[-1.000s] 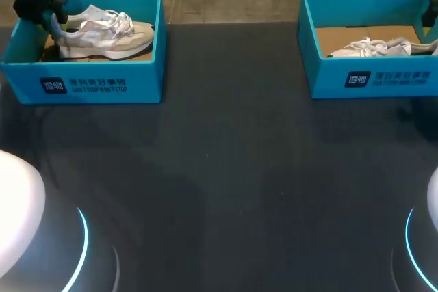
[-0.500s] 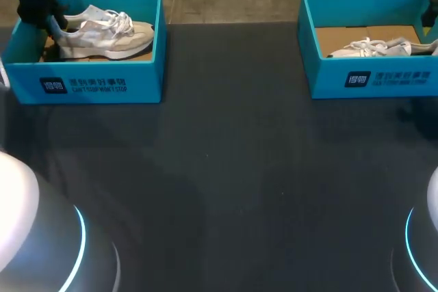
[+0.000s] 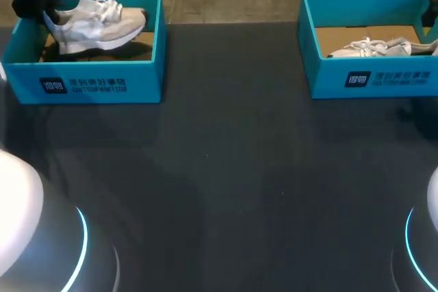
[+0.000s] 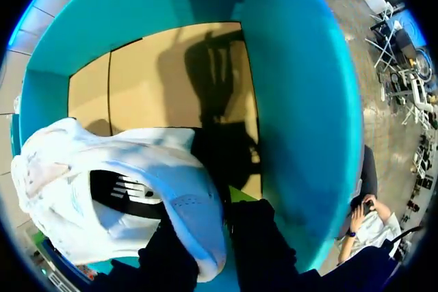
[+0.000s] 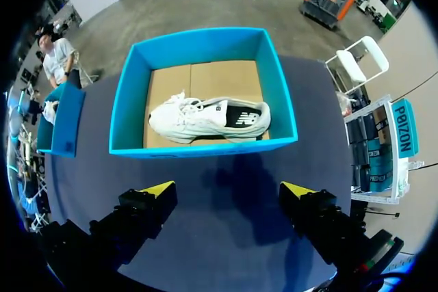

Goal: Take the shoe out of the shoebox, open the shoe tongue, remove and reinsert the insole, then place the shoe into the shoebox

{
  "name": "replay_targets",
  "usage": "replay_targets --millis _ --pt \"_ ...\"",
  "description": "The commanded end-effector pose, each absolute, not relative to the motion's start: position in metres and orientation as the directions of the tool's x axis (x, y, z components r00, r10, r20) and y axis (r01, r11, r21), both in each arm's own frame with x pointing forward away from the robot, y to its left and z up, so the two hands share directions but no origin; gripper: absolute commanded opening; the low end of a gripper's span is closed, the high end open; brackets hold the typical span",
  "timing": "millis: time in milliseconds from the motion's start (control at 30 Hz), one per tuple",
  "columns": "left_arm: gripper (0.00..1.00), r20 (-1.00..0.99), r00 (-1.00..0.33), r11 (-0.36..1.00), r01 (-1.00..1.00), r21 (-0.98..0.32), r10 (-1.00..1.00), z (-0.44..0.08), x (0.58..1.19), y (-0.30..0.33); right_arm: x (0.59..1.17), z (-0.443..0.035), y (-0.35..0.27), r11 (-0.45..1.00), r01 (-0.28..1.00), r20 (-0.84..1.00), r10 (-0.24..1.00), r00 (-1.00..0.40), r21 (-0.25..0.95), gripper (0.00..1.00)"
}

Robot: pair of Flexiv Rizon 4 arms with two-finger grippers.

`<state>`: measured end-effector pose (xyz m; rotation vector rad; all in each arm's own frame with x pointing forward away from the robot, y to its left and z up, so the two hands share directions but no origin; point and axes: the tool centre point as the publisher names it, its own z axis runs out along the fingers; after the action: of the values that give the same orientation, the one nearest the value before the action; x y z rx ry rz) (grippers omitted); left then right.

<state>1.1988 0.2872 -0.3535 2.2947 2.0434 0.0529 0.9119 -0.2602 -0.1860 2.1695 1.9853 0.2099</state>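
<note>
the table (image 3: 233, 169) fills most of my head view: a dark, matte sheet with soft shadows in front of each box. a blue glow comes from the light rings on my white left base (image 3: 20, 223) at 7 o'clock and right base (image 3: 432, 217) at 5 o'clock.

the left box (image 3: 102, 83) sits at 10 o'clock and the right box (image 3: 373, 80) at 2 o'clock. both are teal, open-topped and floored in brown cardboard. they stand well apart, with bare table between them.

the left shoe (image 3: 96, 22), a cream and white sneaker, is inside the left box. its heel is toward 9 o'clock and its toe toward 3 o'clock. the toe end is raised and a dark shadow lies on the cardboard under it. i cannot tell whether the heel touches the floor.

the right shoe (image 3: 373, 47), white, lies flat on the right box's floor with its toe toward 9 o'clock.

my left claw (image 3: 42, 10) is at the left shoe's heel. in its wrist view the black fingers stand on either side of the heel wall, clenched on it.

my right claw (image 5: 226, 193) is released, its yellow tips wide apart. it hangs over bare table just short of the right box, which lies straight ahead of it, and it touches nothing.
</note>
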Motion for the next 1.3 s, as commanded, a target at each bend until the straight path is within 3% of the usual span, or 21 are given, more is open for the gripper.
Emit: replay_targets --millis 33,767,1300 --pt "0.00 -0.001 0.094 -0.094 0.993 0.075 0.996 -0.322 1.189 0.286 0.913 -0.186 -0.260 -0.083 0.968 -0.024 0.996 0.091 0.236 1.00" --pt "0.00 0.101 -0.033 0.015 0.984 0.175 0.994 -0.184 1.160 0.284 0.913 -0.186 -0.260 -0.083 0.968 -0.024 0.996 0.091 0.236 1.00" --pt "0.00 0.088 -0.086 0.067 0.977 0.202 0.992 -0.170 1.159 0.286 0.913 -0.186 -0.260 -0.083 0.968 -0.024 0.996 0.091 0.236 1.00"
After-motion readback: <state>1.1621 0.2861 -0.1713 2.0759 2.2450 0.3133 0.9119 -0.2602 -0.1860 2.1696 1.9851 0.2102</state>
